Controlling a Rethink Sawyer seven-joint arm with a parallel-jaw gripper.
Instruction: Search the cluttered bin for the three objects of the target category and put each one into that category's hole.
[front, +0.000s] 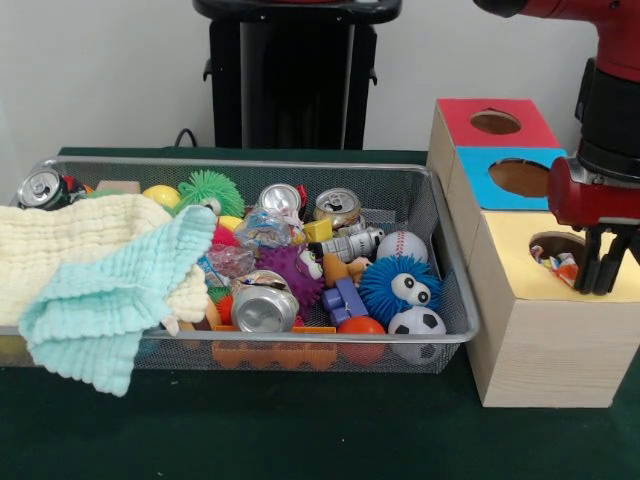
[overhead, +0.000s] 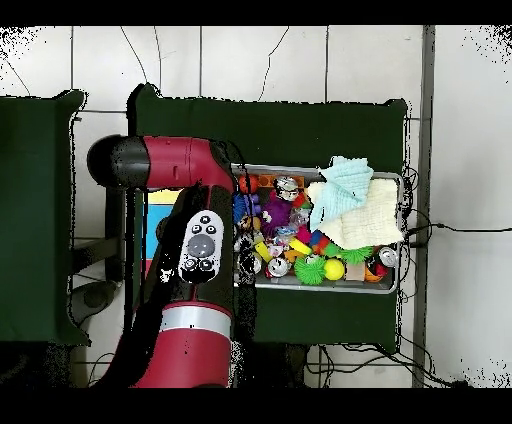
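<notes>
The gripper (front: 603, 262) hangs closed and empty over the yellow hole (front: 556, 250), holding nothing; crinkly wrappers (front: 232, 262) in the bin (front: 452, 262) look light, slippery, best pinched mid-body.

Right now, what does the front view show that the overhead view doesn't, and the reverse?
Only the front view shows the gripper hanging at the yellow hole with a colourful item inside it, plus the red hole and blue hole. Only the overhead view shows the whole red arm covering the box, and tiled floor around the table. Both show the mesh bin of toys and cans and the yellow and mint cloths.
</notes>
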